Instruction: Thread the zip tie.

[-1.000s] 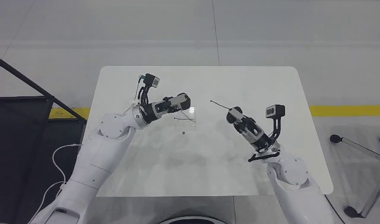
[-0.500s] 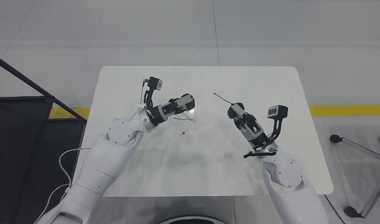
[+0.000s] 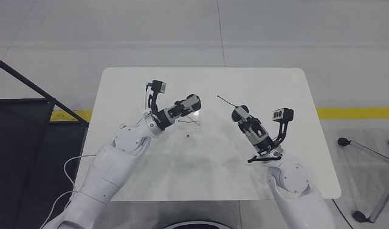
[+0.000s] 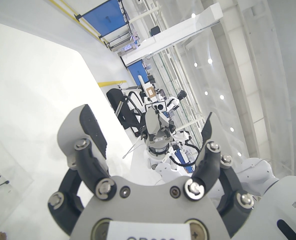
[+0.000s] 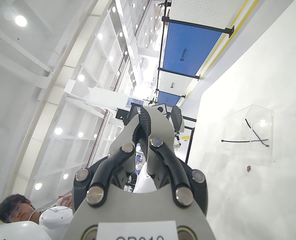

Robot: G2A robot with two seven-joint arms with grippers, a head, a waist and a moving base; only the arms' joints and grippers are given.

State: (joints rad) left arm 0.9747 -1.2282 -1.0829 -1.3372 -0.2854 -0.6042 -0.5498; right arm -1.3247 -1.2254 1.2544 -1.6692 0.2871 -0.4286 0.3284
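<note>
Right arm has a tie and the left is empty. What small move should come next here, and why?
Probably ease the left gripper toward the free tip of the zip tie and close on it. The right gripper is shut on the tie's other end, with the tip sticking out toward the left arm's side. The left gripper is open, empty and apart from the tie.

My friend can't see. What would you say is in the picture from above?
Over a white table, the right gripper is shut on a thin black zip tie that sticks out past its tip. The left gripper faces it, open, with spare zip ties lying on the table nearby.
</note>
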